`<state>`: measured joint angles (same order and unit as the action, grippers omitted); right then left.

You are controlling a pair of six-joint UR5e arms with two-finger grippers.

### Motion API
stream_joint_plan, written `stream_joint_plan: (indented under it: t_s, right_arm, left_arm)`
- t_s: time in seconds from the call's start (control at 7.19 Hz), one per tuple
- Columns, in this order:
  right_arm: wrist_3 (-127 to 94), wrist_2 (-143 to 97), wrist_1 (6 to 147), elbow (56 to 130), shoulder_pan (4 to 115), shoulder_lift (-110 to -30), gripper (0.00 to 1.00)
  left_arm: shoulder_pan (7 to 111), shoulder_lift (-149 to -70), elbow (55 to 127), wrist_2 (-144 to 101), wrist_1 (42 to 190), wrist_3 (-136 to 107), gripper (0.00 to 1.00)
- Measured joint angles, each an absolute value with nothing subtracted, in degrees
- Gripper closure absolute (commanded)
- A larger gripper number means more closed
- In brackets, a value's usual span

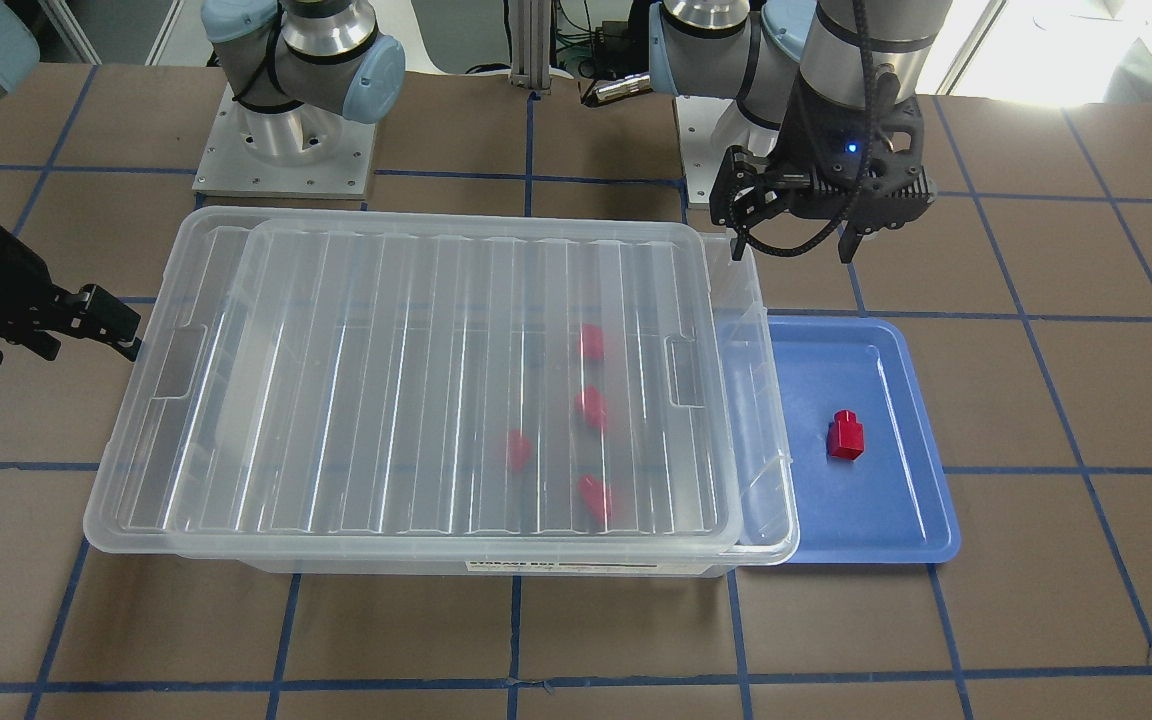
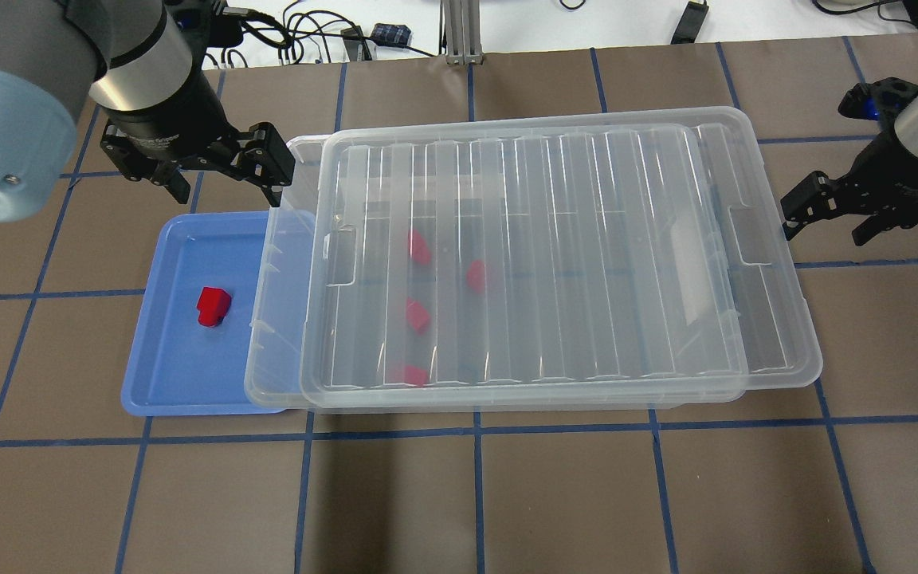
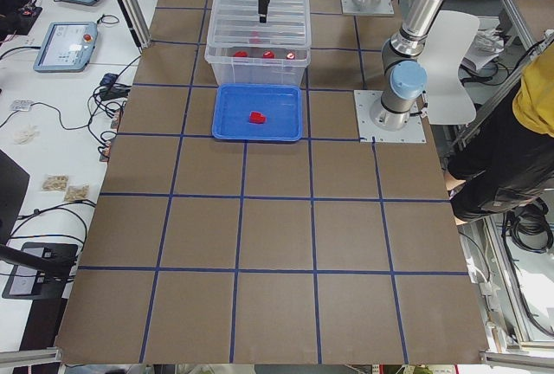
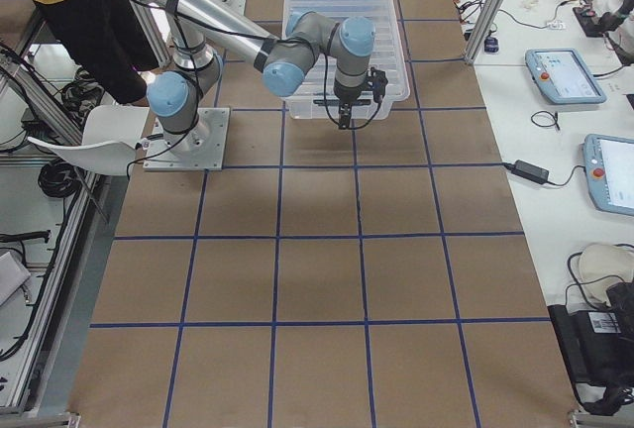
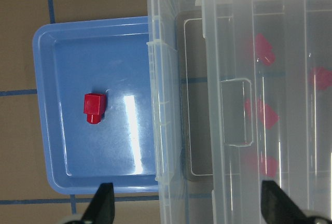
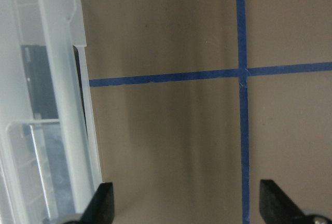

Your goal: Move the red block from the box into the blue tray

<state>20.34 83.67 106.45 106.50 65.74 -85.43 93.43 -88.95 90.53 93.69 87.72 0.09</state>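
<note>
Left gripper [image 2: 228,193] (wide, empty) over far rim of blue tray [image 2: 156,383], 1 red block [image 2: 213,306] inside it, well apart

The lid [image 2: 547,239] blocks you from the box [image 2: 782,319], save a narrow strip at its end beside the open blue tray [image 2: 168,359].

1. The red block [image 2: 213,306] is glossy red, set against the plain mid-blue of the blue tray [image 2: 158,375].
2. The box [image 2: 782,351] is colourless and clear; its lid [image 2: 555,239] bears parallel ridges, and its label [image 1: 556,565] is white with dark print.
3. Four more blocks [image 2: 418,247] show pale red through the lid.
4. The table [image 2: 555,494] is brown, gridded with blue tape lines.
5. The left gripper [image 2: 228,191] and right gripper [image 2: 825,233] are black.
</note>
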Motion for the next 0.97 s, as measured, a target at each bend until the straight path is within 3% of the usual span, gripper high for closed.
stream_joint_plan:
  t_s: [0.97]
  right_arm:
    - [18.6,84.5,106.6,105.2,68.6,-85.6,0.0]
  left_arm:
    - [93.4,-88.9,90.5,93.7,87.7,0.1,0.0]
